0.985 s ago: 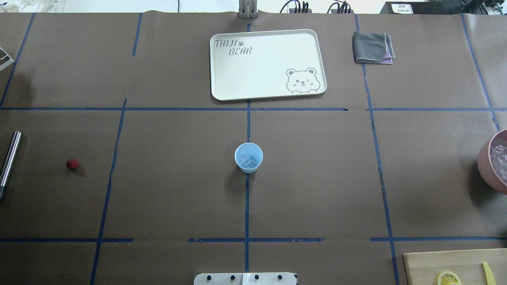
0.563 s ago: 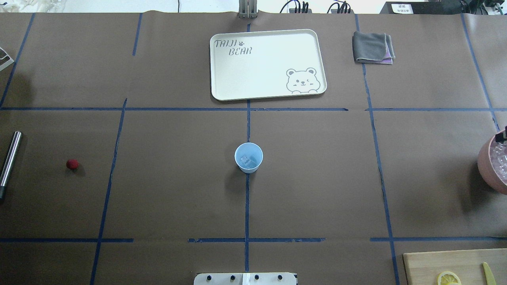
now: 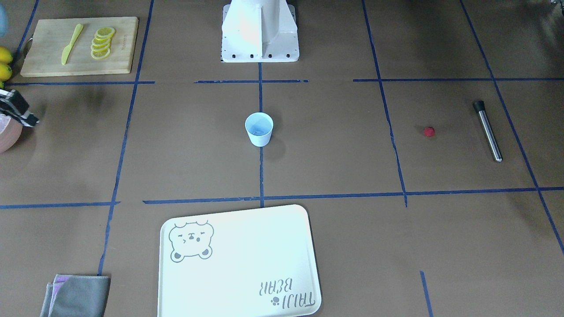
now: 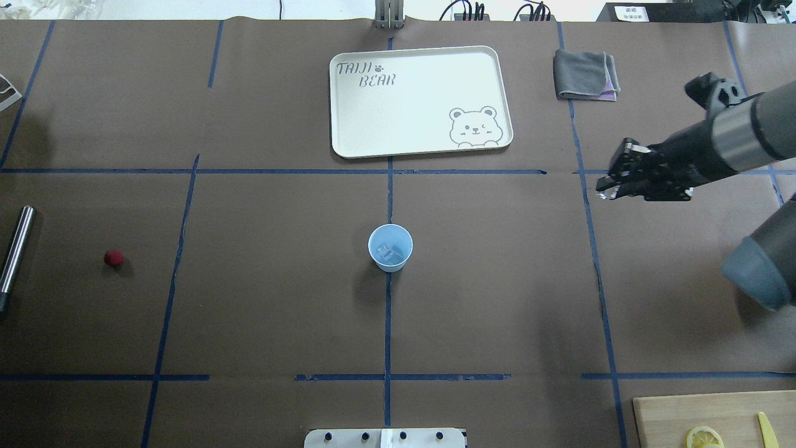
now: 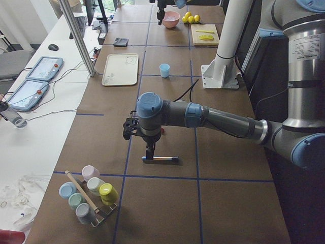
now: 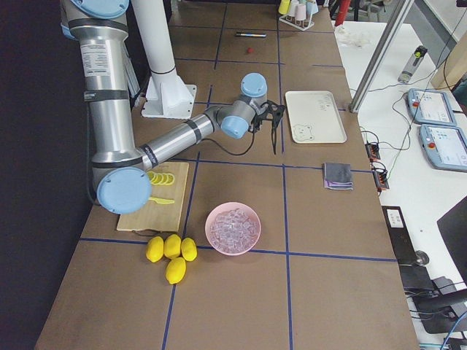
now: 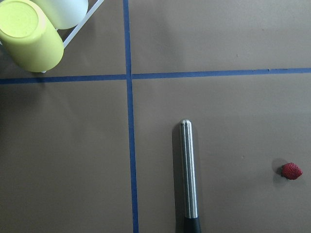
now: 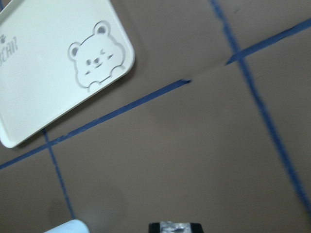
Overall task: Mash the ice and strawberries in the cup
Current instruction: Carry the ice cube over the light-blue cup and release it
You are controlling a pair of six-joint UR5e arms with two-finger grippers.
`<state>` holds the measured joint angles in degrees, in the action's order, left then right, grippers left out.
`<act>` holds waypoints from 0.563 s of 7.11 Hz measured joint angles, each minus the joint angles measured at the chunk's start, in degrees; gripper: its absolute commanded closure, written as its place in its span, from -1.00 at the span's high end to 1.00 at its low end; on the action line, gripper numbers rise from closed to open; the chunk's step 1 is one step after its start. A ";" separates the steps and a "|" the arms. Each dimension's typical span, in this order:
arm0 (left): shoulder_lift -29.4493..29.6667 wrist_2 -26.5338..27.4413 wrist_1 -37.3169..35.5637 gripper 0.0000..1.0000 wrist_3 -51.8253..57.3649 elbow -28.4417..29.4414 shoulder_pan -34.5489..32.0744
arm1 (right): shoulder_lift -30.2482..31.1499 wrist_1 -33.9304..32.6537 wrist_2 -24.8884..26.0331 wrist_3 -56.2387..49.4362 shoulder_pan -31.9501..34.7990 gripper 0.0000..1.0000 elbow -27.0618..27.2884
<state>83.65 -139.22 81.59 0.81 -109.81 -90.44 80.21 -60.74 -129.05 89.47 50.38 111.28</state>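
Note:
The pale blue cup (image 4: 390, 247) stands at the table's centre with an ice cube (image 4: 387, 252) inside it. The strawberry (image 4: 113, 257) lies alone on the brown paper at the far left. My right gripper (image 4: 604, 191) hangs above the table to the right of the cup and well apart from it, shut on a small clear ice cube, which shows between its tips in the right wrist view (image 8: 174, 226). In the exterior left view my left gripper (image 5: 150, 155) hovers over the metal muddler (image 5: 160, 158). I cannot tell whether it is open or shut.
The bear tray (image 4: 413, 99) and a folded grey cloth (image 4: 584, 74) lie at the back. The pink bowl of ice (image 6: 233, 228), several lemons (image 6: 171, 251) and a cutting board with lemon slices (image 4: 715, 417) are at the right. A rack of coloured cups (image 5: 89, 195) stands beyond the muddler.
My right arm has swung in from the right edge, away from the pink bowl and leftward toward the cup. The cup, the strawberry and the muddler have not moved.

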 measured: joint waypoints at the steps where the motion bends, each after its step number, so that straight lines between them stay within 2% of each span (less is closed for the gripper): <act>1: -0.03 -0.53 1.69 1.00 -0.06 0.41 0.04 | -6.33 -1.41 5.45 6.56 -6.12 -1.00 -1.20; 3: -0.07 -0.91 2.87 1.00 -0.11 0.71 0.24 | -19.09 -7.88 16.93 13.28 -16.13 -1.00 -6.41; 4: -0.07 -0.95 2.99 1.00 -0.11 0.70 0.62 | -23.23 -9.28 20.33 15.18 -19.00 -1.00 -9.62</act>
<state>83.59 -140.17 84.58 0.70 -109.10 -89.81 56.98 -70.02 -108.72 104.65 31.38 101.66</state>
